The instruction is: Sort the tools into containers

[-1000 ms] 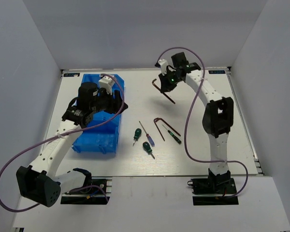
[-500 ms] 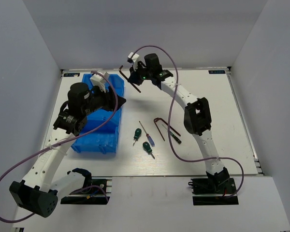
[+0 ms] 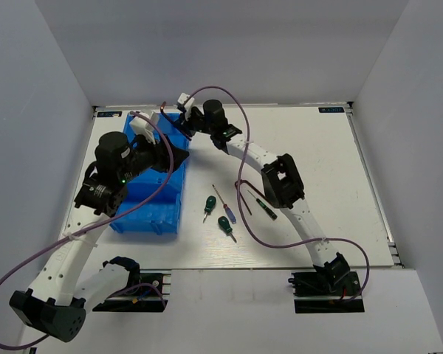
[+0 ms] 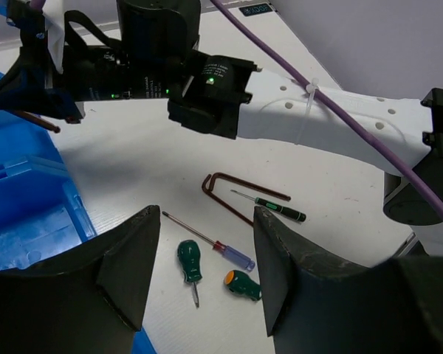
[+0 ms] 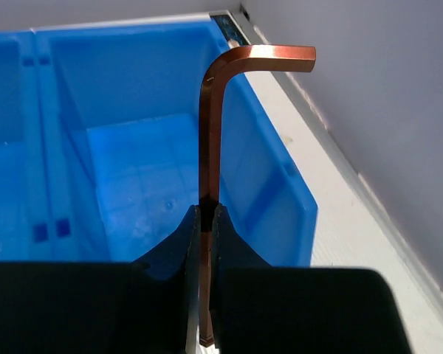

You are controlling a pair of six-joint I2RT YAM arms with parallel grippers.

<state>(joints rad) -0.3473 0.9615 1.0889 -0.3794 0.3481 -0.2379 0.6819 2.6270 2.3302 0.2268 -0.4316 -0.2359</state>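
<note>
**Top view.** The left arm (image 3: 111,173) covers the middle of the bright blue plastic divided bin tray (image 3: 153,215). The compartments beneath it cannot be inspected. The right gripper (image 3: 176,116), at the tray's far right corner, holds a reddish-brown hex key.

**Right wrist view.** The lower shank of the reddish-brown bent metal hex key (image 5: 207,140) is visible between the black fingers (image 5: 170,251). The tray runs off the left edge.

**Left wrist view.** Only a short end of that key shows. The tray is cut off at the left edge. The blade of one stubby green-handled screwdriver (image 4: 242,283) is hidden behind a finger (image 4: 280,280) of the left gripper (image 4: 205,212).
</note>
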